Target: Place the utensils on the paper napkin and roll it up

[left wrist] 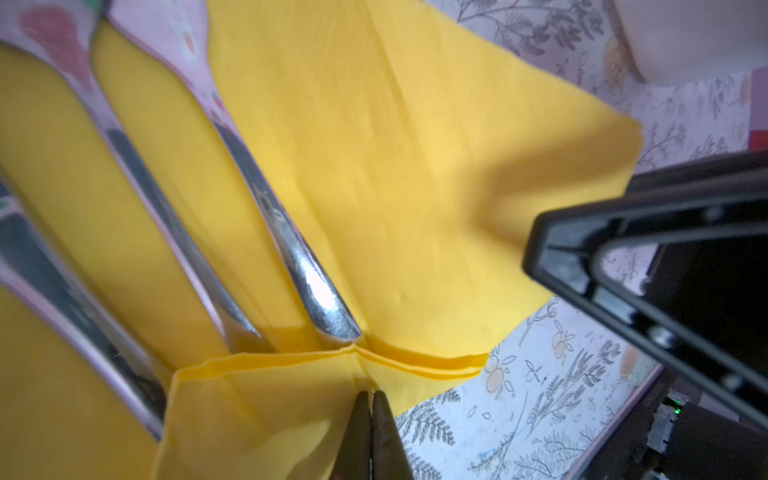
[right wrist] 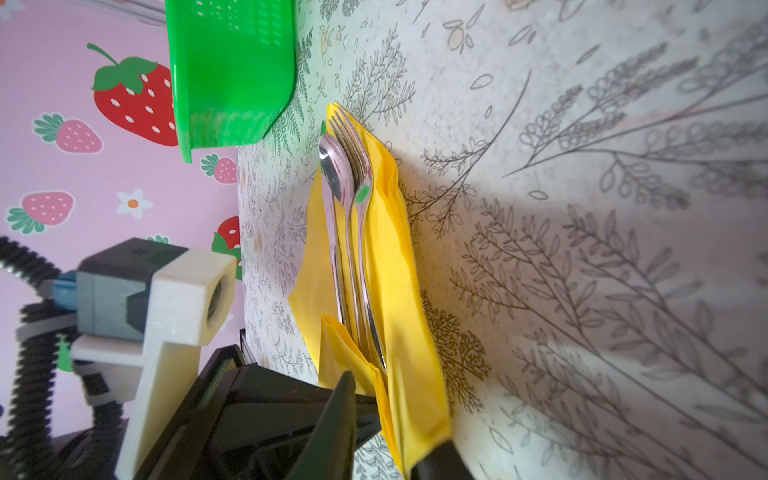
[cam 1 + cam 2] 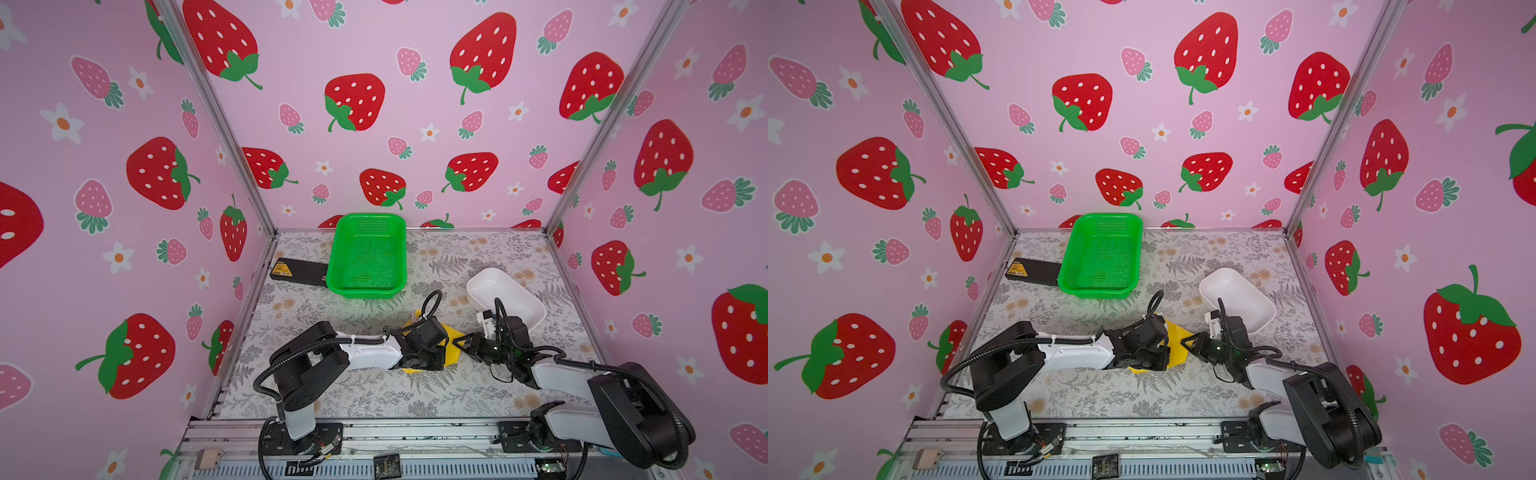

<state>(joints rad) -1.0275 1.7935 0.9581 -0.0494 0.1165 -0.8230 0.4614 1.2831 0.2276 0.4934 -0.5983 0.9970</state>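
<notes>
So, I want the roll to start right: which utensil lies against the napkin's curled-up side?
The fork, the one with tines: it lies beside the paper napkin's raised side, while the round-bowled spoon lies beyond it, away from that side.

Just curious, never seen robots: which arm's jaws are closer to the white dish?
Right. Jaws of the right arm sit at the yellow napkin, on the side facing the white dish; those of the left arm are on the napkin's folded-over flap, farther away.
</notes>
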